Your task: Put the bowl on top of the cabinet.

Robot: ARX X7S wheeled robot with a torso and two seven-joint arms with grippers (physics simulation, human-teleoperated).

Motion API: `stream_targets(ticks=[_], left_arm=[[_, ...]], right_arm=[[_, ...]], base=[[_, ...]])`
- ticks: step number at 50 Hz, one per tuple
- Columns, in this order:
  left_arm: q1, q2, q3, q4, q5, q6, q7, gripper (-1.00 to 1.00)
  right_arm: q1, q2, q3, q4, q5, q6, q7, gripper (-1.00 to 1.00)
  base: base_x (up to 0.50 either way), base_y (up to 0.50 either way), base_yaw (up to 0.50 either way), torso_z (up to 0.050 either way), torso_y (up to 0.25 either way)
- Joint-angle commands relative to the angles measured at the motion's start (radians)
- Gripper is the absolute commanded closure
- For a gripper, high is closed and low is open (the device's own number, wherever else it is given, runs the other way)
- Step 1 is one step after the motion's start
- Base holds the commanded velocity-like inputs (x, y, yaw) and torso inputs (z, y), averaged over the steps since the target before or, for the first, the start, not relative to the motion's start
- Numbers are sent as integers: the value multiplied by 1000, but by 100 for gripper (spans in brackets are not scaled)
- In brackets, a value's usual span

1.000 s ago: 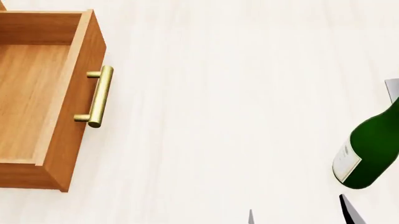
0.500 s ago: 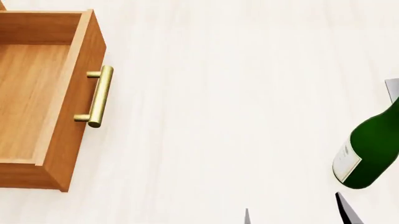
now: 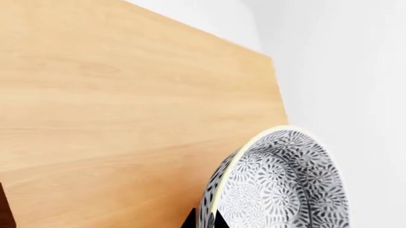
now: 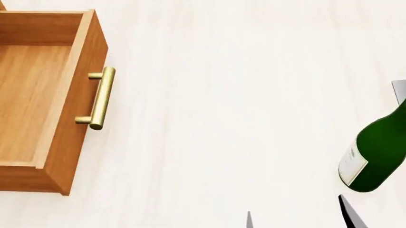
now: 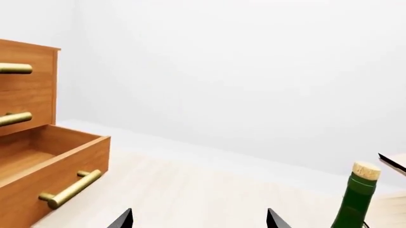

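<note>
While gripped at its rim, bowl (image 3: pixel 279 185) between left fingers (image 3: pixel 190 219), over cabinet (image 3: pixel 114 118).

There is 1 bowl (image 3: pixel 279 185), seen against the top of 1 cabinet (image 5: pixel 28 137). The cabinet shows 3 drawers, the lowest pulled out, and 3 brass handles (image 5: pixel 70 189); the head view catches only 1 drawer and 1 handle. Beside the cabinet, across the tabletop, stands 1 green bottle (image 4: pixel 377 154) with 1 cork (image 5: pixel 366 170).
</note>
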Motion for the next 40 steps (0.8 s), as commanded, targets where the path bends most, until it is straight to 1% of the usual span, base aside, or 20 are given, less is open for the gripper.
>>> stream_targets(ticks=[1, 8, 21, 22, 23, 26, 40], left_arm=[[1, 13, -27, -13, 30, 5, 7, 100], [-1, 12, -17, 0, 41, 1, -19, 100], [-3, 5, 16, 2, 56, -22, -3, 100], [-6, 4, 22, -1, 59, -24, 1, -100], [-13, 3, 29, -5, 61, -26, 20, -100], [-12, 3, 29, -6, 63, -22, 18, -100], [-18, 3, 27, 6, 61, -34, -13, -100]], right_arm=[[10, -19, 14, 5, -17, 25, -32, -100], [9, -16, 14, 3, -16, 25, -30, -100], [11, -15, 12, 5, -14, 25, -28, -100], [11, -14, 12, 5, -14, 24, -28, -100], [11, -14, 11, 5, -14, 24, -28, -100], [11, -14, 10, 5, -15, 24, -28, -100], [7, -11, 8, 5, -17, 19, -25, -100]], base=[[0, 0, 0, 0, 0], [0, 0, 0, 0, 0], [0, 0, 0, 0, 0], [0, 0, 0, 0, 0], [0, 0, 0, 0, 0], [0, 0, 0, 0, 0], [0, 0, 0, 0, 0]])
